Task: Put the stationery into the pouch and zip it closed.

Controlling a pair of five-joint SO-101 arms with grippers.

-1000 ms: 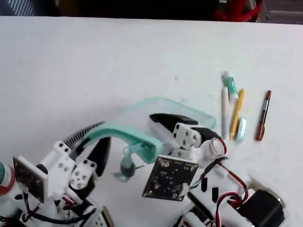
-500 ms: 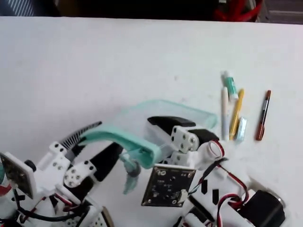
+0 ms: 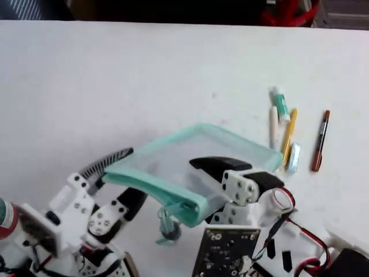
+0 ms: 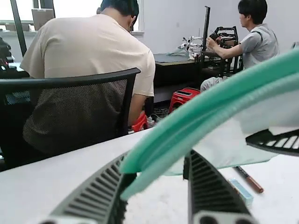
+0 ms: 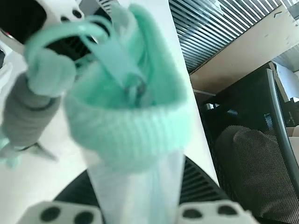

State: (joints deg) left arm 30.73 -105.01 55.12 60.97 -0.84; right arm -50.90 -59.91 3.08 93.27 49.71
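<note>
A translucent teal pouch point(image 3: 190, 158) hangs above the table, held from one end. My left gripper point(image 3: 124, 178) is open by its teal zipper edge point(image 4: 196, 126) at the left end, the ribbed fingers point(image 4: 205, 191) apart. My right gripper point(image 3: 212, 183) is shut on the pouch's near right end point(image 5: 131, 135), where the zipper pull point(image 3: 167, 226) dangles. The stationery lies on the table to the right: a teal-capped tube point(image 3: 281, 103), a white pen point(image 3: 273, 128), a yellow pen point(image 3: 288, 137), a pale blue eraser point(image 3: 293, 157) and a brown pen point(image 3: 320, 141).
The white table point(image 3: 115, 75) stretches open to the left and far side. Both arm bases and loose wiring point(image 3: 288, 254) crowd the near edge. A black mesh chair point(image 4: 70, 116) stands beyond the table's far edge.
The pouch has risen and shifted right, its far edge now close to the pens. The right arm has moved right and nearer; the left gripper has followed, open by the zipper edge.
</note>
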